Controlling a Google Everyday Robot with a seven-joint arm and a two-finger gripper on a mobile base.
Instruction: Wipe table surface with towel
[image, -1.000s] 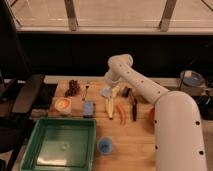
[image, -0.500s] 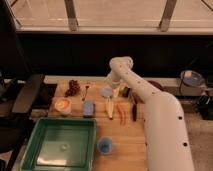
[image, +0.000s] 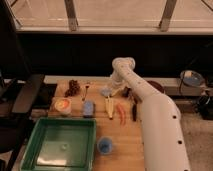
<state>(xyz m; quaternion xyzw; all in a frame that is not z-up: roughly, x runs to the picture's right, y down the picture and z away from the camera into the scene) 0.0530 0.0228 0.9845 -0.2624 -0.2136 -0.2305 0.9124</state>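
My white arm (image: 150, 115) reaches from the lower right over the wooden table (image: 127, 150) to its far middle. My gripper (image: 115, 91) hangs low over the table's back edge. A small pale blue cloth-like patch (image: 105, 92), which looks like the towel, lies at the gripper's left side, touching or nearly touching it. Whether the gripper holds it does not show.
On the table are dark grapes (image: 73, 87), an orange cup (image: 62, 105), a blue sponge (image: 88, 107), a banana (image: 109, 106), a red chili (image: 120, 112), a dark tool (image: 134, 111), a blue cup (image: 104, 145) and a green tray (image: 60, 142). A bowl (image: 190, 78) stands at the right.
The near part of my arm has swung left and looks narrower. The gripper has come down a little by the pale blue patch.
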